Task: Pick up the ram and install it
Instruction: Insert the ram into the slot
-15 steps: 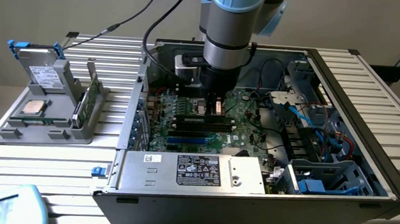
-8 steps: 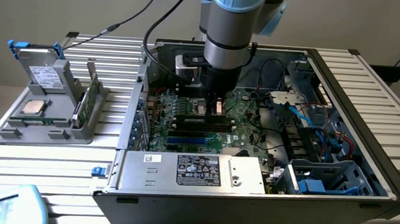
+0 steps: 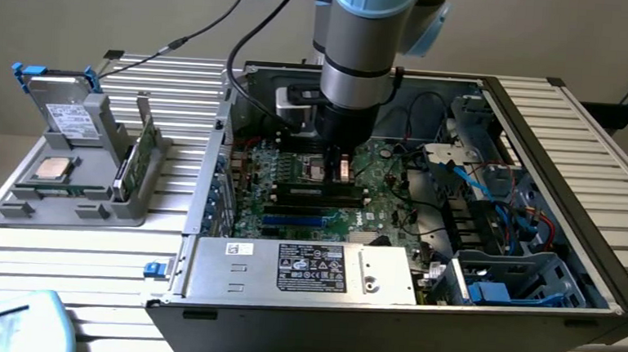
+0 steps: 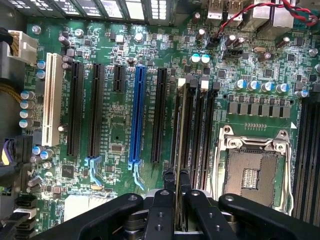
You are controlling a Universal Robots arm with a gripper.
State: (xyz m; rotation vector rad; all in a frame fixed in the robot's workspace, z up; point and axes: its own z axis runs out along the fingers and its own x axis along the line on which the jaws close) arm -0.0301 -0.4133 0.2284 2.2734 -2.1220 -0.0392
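One ram is gripped edge-on by the jaws above the black memory slots; it is best kept level and aligned lengthwise.

A desk of pale ribbed metal slats is seen across the whole scene. An open black computer case is laid flat on it, taking up the middle and the exterior view's right. Just beside the case, on the exterior view's left, a grey parts holder is stood on the slats. At the near corner on that side a pale blue object is caught; whether it is resting on the desk cannot be told.
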